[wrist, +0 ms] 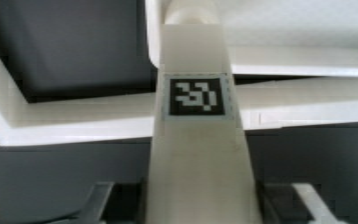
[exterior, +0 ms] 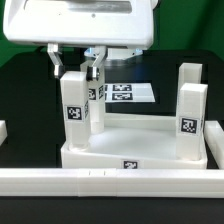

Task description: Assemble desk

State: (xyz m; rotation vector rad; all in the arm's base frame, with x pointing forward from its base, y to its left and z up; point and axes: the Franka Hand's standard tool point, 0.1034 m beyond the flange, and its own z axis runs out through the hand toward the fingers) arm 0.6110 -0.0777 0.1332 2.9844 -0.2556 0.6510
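The hand [exterior: 83, 70] is closed around a white tagged leg [exterior: 74, 105], holding it upright at the corner of the tabletop [exterior: 135, 148] on the exterior view's left, on the table [exterior: 25, 95]. Another leg [exterior: 190, 120] stands at the corner on the exterior view's right.

Gripper [exterior: 86, 72] closed on upright tagged leg [exterior: 74, 112] over tabletop [exterior: 135, 153] near the counter's front edge; three other legs upright; marker board [exterior: 128, 93] behind.

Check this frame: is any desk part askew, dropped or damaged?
Nothing stands out. The tabletop lies flat, four legs stand upright on it, and the tool is at the front left leg. No visible damage.
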